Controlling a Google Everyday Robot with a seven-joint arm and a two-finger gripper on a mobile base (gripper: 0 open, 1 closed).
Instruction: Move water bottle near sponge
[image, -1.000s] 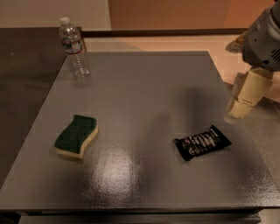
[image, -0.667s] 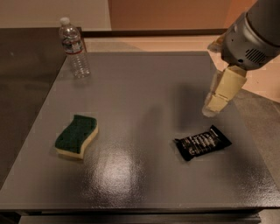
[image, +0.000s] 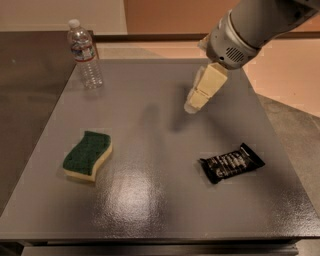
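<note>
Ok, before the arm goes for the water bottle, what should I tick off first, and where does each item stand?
1. The water bottle stands upright at the far left corner of the table: ok.
2. The gripper is at the bottle: not ok. It hangs over the right-centre of the table, well apart from it.
3. Way from gripper to bottle: ok, only bare table lies between them.
4. The sponge lies flat at the near left with bare table beside it for the bottle: ok.
5. The snack packet is out of the way at the near right: ok.
</note>
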